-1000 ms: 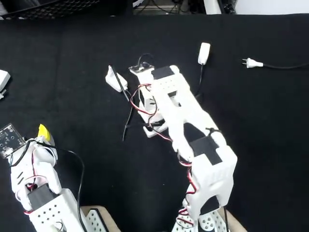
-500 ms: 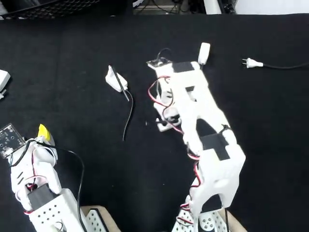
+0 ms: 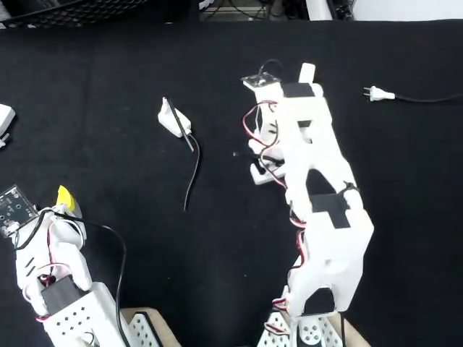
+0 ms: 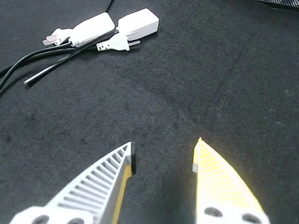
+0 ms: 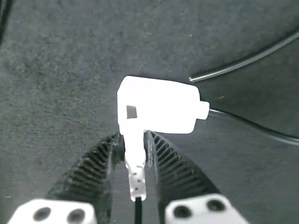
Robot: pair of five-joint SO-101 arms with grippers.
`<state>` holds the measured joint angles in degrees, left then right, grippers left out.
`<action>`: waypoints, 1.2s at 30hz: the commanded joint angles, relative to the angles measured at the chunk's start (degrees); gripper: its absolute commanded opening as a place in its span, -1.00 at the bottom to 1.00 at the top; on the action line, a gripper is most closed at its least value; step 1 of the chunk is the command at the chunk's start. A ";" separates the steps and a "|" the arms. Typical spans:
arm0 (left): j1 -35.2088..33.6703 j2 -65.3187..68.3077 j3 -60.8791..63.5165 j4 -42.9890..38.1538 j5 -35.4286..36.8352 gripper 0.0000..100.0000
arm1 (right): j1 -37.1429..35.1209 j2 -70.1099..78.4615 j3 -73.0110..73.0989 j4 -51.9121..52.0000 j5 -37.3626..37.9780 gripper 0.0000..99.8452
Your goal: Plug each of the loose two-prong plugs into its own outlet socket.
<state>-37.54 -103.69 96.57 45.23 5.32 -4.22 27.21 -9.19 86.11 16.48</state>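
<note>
Black cloth covers the table (image 3: 108, 65). From the high view, the right arm (image 3: 322, 195) lies up the middle, its far end against a white socket (image 3: 307, 72) near the far edge. A loose plug (image 3: 377, 93) lies well to the right, its cord running off the side. Left of the arm lies a white piece (image 3: 173, 119) with a black cord (image 3: 192, 170) trailing toward the near edge; I cannot tell whether it is a plug or a socket. The left arm (image 3: 61, 289) sits at the near left corner, its yellow finger (image 3: 65, 196) showing.

From the left wrist, the left gripper (image 4: 163, 149) is part open with nothing between its fingers, over bare cloth. Well beyond it lie a square socket (image 4: 138, 21), a small plug (image 4: 117, 44) touching it, and a long adaptor (image 4: 84, 31) beside both.

From the right wrist, the right gripper (image 5: 133, 140) is clamped on a held plug (image 5: 135, 172). Its front end meets the near face of the socket (image 5: 159, 105). The prongs are hidden.
</note>
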 commanded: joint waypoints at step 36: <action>-0.40 -0.35 0.75 0.26 -0.09 -0.55 | 6.07 1.19 -15.34 1.85 6.95 -0.98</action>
<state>-37.54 -103.69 96.57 45.23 5.32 0.97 29.41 -20.44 87.96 22.46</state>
